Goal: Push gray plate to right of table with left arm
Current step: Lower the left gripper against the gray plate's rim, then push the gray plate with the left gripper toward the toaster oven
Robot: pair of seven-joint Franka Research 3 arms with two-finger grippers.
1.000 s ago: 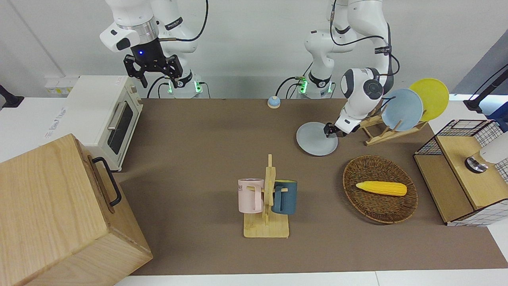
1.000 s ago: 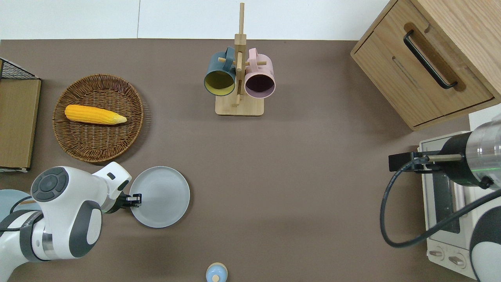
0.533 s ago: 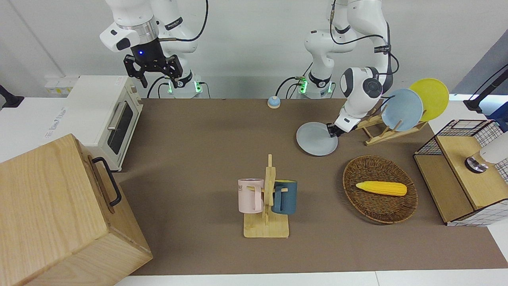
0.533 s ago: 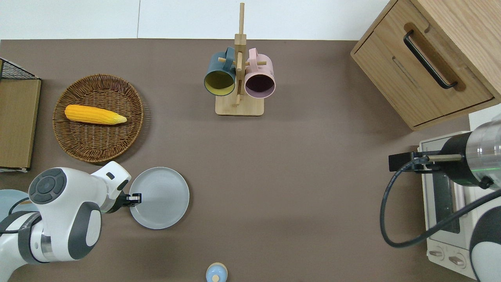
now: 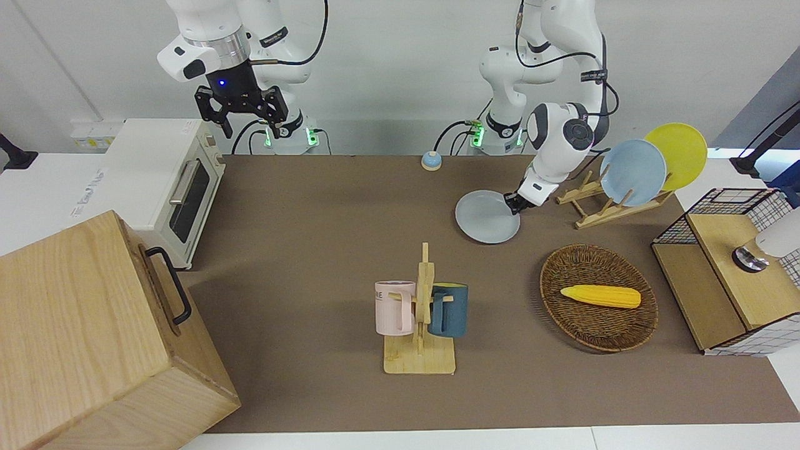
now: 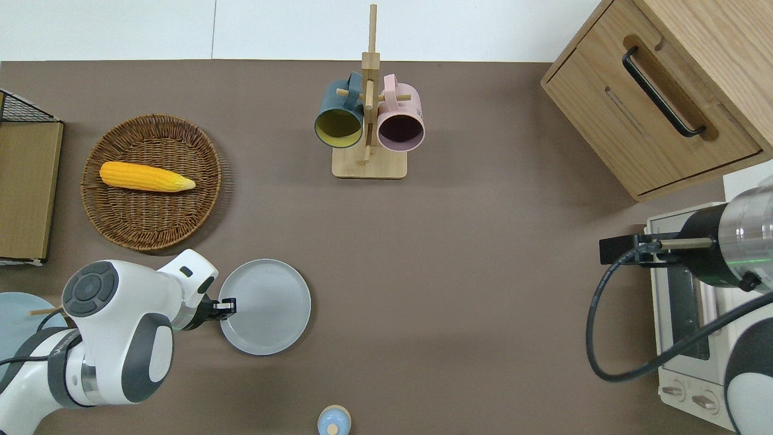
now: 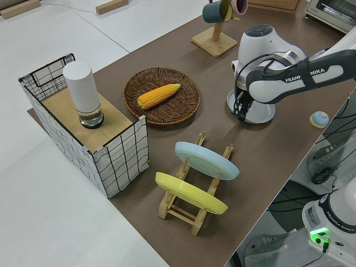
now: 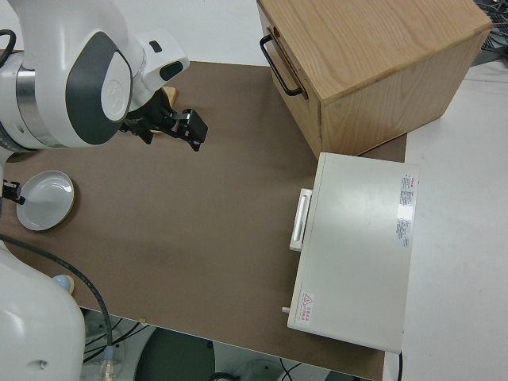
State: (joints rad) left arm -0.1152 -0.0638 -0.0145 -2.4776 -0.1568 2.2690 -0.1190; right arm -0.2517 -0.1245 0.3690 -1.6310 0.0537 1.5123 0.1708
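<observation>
The gray plate (image 5: 484,219) (image 6: 269,305) lies flat on the brown table (image 5: 312,206), near the left arm's end and close to the robots. My left gripper (image 5: 512,205) (image 6: 228,307) is down at table height, shut, its tip over the plate's rim on the side toward the left arm's end. The plate's rim is held between its fingers. The left side view shows the same contact, with the left gripper (image 7: 240,111) touching the plate (image 7: 261,113). My right gripper (image 5: 237,115) is parked, open and holding nothing.
A mug rack (image 6: 368,121) stands mid-table, farther from the robots. A wicker basket (image 6: 151,241) with corn lies just farther out than the plate. A plate rack (image 5: 631,172), wire crate (image 5: 731,269), small blue knob (image 6: 333,421), toaster oven (image 5: 162,181) and wooden cabinet (image 5: 94,337) ring the table.
The left gripper has slid toward the right arm's end of the table, and the gray plate has moved the same way with it. The right arm has not moved.
</observation>
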